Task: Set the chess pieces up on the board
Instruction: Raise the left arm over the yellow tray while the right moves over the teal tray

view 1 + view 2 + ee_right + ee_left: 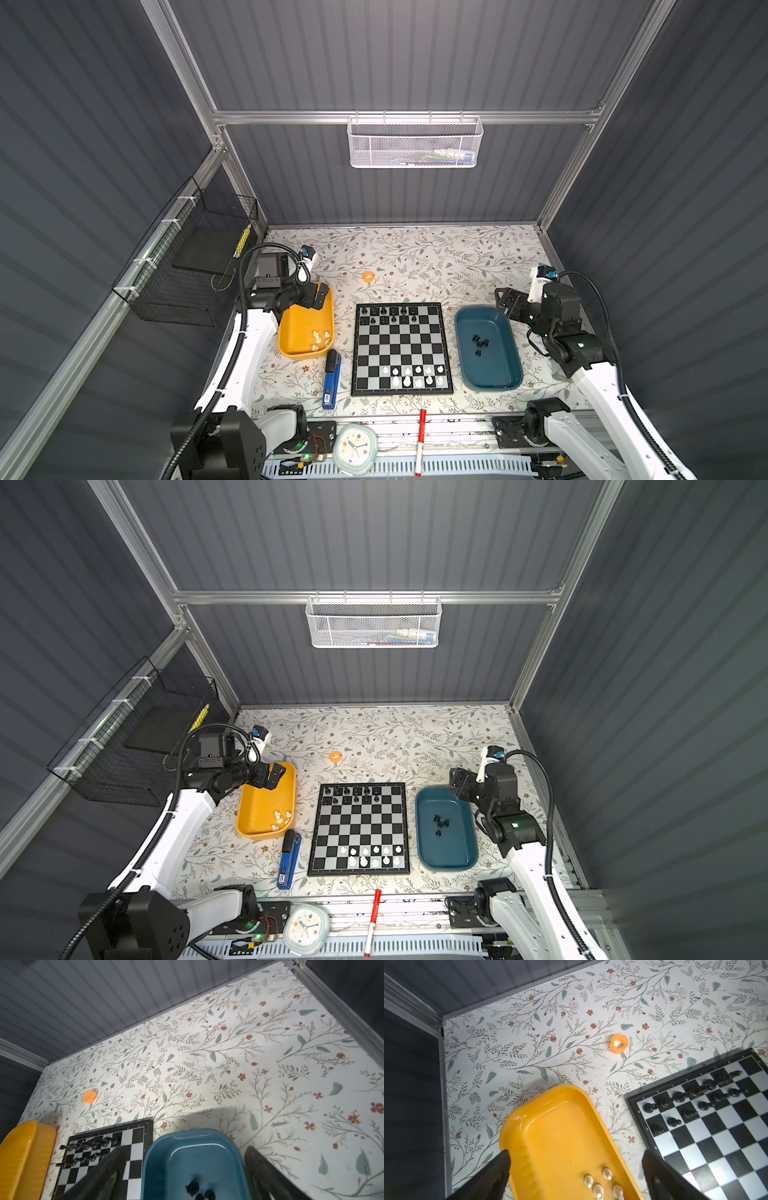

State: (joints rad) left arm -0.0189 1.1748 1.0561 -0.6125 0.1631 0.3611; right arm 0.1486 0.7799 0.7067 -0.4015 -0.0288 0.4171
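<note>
I have the board point(402, 349) lying square between the two trays, so each arm can serve its own colour without reaching across the middle. The left claw point(315, 296) hovers over the far end of the yellow tray point(299, 332), fingers spread wide with nothing between them. The loose white pieces point(321, 338) lie bunched at that tray's near end, so I judge the claw must draw back over them before it drops. The right claw point(505, 302) hangs over the far rim of the teal tray point(505, 374), fingers also apart and empty. The few loose black pieces point(480, 343) sit around the tray's middle. On the board, black men point(388, 314) fill part of the two far rows, from the yellow-tray side. White men point(417, 375) fill part of the two near rows, from the teal-tray side. That leaves black's gaps next to the teal tray and white's next to the yellow one, a short carry for each arm, and I take the set-up to be a little over halfway done. The men are tiny and glossy, so I expect a pinch to need careful centring. The orange ring point(368, 276) and the stapler point(331, 380) lie off the board, clear of both routes.
</note>
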